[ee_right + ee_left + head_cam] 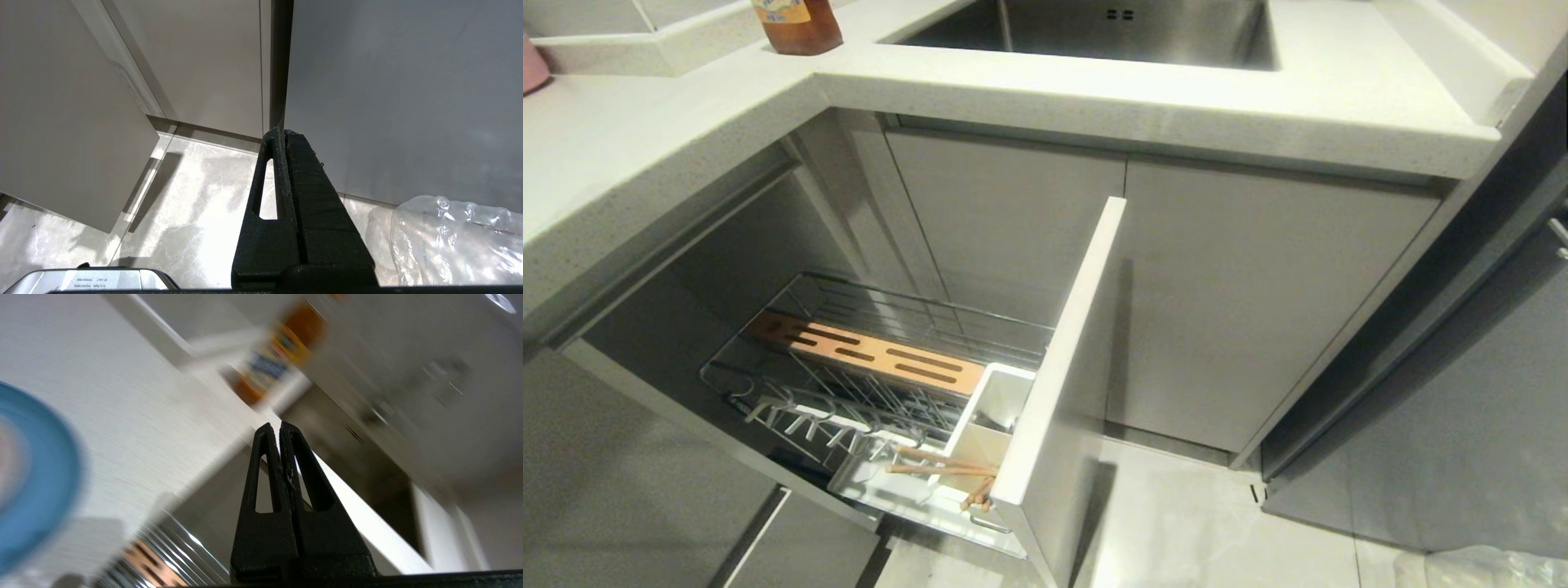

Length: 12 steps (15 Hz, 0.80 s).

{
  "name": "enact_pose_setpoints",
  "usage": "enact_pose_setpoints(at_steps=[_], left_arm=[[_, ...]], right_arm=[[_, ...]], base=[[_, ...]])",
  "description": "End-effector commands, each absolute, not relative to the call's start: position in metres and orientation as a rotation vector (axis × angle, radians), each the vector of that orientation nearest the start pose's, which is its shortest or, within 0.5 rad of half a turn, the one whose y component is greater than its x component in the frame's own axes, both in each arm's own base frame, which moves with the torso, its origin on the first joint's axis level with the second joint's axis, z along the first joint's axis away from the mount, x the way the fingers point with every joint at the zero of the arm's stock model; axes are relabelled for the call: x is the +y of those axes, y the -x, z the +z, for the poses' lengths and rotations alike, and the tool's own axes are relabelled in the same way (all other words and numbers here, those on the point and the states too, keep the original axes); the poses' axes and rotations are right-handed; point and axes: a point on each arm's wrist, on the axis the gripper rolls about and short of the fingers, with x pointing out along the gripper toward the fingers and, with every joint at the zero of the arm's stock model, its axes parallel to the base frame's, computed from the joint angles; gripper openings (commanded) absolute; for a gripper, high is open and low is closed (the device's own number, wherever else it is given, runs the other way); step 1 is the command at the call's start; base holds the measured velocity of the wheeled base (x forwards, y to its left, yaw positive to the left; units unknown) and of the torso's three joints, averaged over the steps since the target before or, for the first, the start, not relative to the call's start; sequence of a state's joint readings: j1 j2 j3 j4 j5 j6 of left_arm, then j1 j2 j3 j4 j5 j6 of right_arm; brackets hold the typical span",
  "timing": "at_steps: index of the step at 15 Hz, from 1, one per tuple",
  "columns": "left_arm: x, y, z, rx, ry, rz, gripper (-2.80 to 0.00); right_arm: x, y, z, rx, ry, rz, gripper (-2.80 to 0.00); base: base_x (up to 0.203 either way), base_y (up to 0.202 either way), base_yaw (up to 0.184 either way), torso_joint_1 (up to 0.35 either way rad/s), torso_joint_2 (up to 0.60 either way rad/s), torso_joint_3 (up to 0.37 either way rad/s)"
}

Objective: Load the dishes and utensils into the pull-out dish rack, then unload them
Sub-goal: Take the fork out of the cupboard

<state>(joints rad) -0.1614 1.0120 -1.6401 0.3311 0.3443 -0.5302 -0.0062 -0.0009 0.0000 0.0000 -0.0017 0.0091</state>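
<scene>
left pincer (280, 428) pressed closed, empty; chopsticks (939, 468) lie level across the rack (882, 384), tips toward its front panel (1058, 359).

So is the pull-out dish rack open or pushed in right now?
Open. The pull-out dish rack stands drawn out from under the counter, its front panel well clear of the cabinet, with the chopsticks lying by its white utensil box.

Head cam looks down on rack (882, 384); left wrist shares it (163, 555)
</scene>
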Motion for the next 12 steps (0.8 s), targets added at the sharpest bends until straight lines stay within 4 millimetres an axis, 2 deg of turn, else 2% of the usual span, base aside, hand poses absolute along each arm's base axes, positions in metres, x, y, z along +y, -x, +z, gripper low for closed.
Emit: enact_pose_setpoints(at_steps=[1,5,9,12], left_arm=[[-0.008,-0.047,0.425,-0.184,0.583,-0.124,-2.8],[-0.035,-0.081,0.395,0.117,0.52,-0.31,-2.8],[-0.068,-0.124,0.356,0.468,0.397,-0.291,-2.8],[-0.099,-0.143,0.32,0.725,0.281,-0.301,-2.8]], right_arm=[[0.0,0.023,0.075,0.0,-0.009,-0.008,-2.8],[0.0,0.023,0.075,0.0,-0.009,-0.008,-2.8],[0.0,0.023,0.075,0.0,-0.009,-0.008,-2.8],[0.0,0.023,0.075,0.0,-0.009,-0.008,-2.8]], base=[[0.0,0.0,0.0,0.0,0.0,0.0],[0.0,0.0,0.0,0.0,0.0,0.0],[0.0,0.0,0.0,0.0,0.0,0.0],[0.0,0.0,0.0,0.0,0.0,0.0]])
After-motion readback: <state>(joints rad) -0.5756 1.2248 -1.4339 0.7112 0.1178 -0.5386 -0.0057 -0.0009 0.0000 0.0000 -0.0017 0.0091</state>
